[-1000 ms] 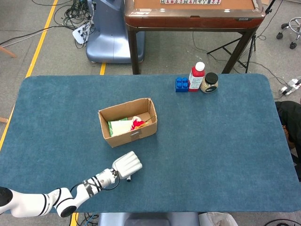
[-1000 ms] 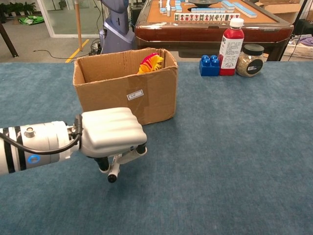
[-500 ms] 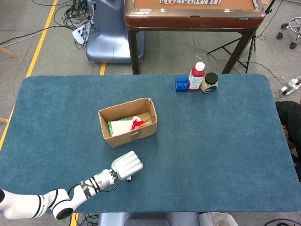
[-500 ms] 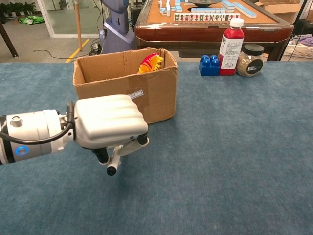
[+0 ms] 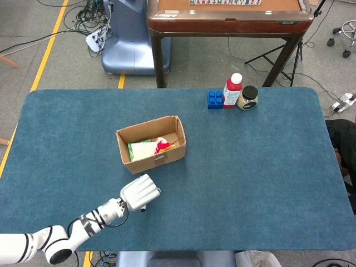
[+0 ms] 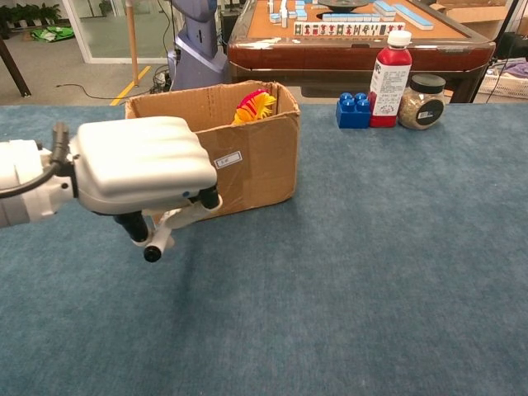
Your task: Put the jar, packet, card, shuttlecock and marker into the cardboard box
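The left hand (image 5: 139, 192) hangs over the near left part of the blue desk (image 5: 256, 183), palm down, its fingers curled around a white marker (image 6: 161, 240) with a black tip that pokes out below the palm, clear of the desk surface in the chest view. The white arm runs back from it toward the lower left edge of the head view.

Just beyond the hand and a little to its right stands the cardboard box (image 5: 151, 144), open at the top, with a small label on the wall facing the hand. Inside it, the head view shows a green-and-white packet (image 5: 139, 150) on the side nearer the hand's left, and the red and yellow shuttlecock (image 6: 256, 105) toward the box's right end, its feathers showing above the rim in the chest view. Whether the card lies in the box I cannot tell.

Far to the right of the hand, at the back edge of the desk, three things sit in a row touching or almost touching: a blue toy brick (image 5: 214, 100), a red bottle (image 5: 232, 90) with a white cap, and the jar (image 5: 247, 98) with a black lid, upright and well apart from the box.

The right hand shows in neither view.
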`<state>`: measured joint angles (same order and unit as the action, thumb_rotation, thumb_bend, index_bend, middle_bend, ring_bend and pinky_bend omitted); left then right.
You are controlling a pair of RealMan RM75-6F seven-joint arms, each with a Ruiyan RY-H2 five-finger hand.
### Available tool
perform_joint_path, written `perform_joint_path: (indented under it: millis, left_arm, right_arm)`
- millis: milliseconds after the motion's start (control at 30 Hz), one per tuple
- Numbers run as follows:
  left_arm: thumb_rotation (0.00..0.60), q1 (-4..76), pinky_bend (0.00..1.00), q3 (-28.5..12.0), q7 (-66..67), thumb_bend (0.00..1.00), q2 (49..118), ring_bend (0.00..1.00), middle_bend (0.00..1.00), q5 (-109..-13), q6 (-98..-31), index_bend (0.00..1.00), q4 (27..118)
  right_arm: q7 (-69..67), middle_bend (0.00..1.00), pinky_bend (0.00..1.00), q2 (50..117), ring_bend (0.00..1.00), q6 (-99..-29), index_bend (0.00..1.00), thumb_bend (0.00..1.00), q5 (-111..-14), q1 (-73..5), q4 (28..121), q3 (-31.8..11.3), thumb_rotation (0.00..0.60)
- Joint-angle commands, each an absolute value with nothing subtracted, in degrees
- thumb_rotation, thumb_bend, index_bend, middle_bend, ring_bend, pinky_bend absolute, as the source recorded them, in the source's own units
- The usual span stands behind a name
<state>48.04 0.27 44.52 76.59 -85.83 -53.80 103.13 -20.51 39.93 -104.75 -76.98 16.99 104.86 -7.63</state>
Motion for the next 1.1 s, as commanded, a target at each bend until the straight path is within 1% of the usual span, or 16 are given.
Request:
perform_joint_path:
  millis: [33,267,467,733,833,967,1100]
  left_arm:
    - [0.6,46.8,1.0,1.36,45.34,0.17,73.34,0.99,0.88,-86.51,-54.77,0.75,106.25]
    - [0.6,45.63,1.0,2.0,46.37,0.17,68.39,0.99,0.89,-88.44,-55.97,0.75,110.44]
    - [0.6,44.88,1.0,1.27,45.98,0.17,64.67,0.99,0.89,-90.0,-57.26,0.76,112.32]
    - [0.6,44.63,1.0,-0.23,46.24,0.17,61.26,0.99,0.89,-89.89,-57.18,0.76,113.83]
    - [0.6,44.98,1.0,-1.59,46.26,0.17,60.37,0.99,0.89,-89.44,-57.16,0.76,113.92]
    - [0.6,46.17,1.0,-4.36,46.08,0.17,59.57,0.99,0.89,-87.21,-56.6,0.76,113.31]
    - [0.6,47.86,1.0,-7.64,46.06,0.17,59.87,0.99,0.89,-82.82,-55.57,0.76,111.45]
  right_arm:
    - [-20.36,0.35,0.39,39.95,0.26,-104.7,0.26,0.19,-76.98,16.94,104.92,-7.63,0.6]
    - [-19.3,0.35,0.39,40.07,0.26,-104.4,0.26,0.19,-77.02,16.64,105.3,-7.57,0.6]
    - [-19.01,0.35,0.39,40.06,0.26,-104.15,0.26,0.19,-77.01,16.47,105.42,-7.54,0.6]
    - [-19.26,0.35,0.39,40.09,0.26,-104.62,0.26,0.19,-76.9,16.69,105.35,-7.59,0.6]
    - [-18.9,0.35,0.39,40.08,0.26,-104.29,0.26,0.19,-77.06,16.49,105.45,-7.51,0.6]
    - [-18.09,0.35,0.39,40.17,0.26,-104.13,0.26,0.19,-77.47,16.23,105.71,-7.39,0.6]
    - [-17.76,0.35,0.39,40.21,0.26,-103.92,0.26,0.19,-77.35,16.09,105.83,-7.39,0.6]
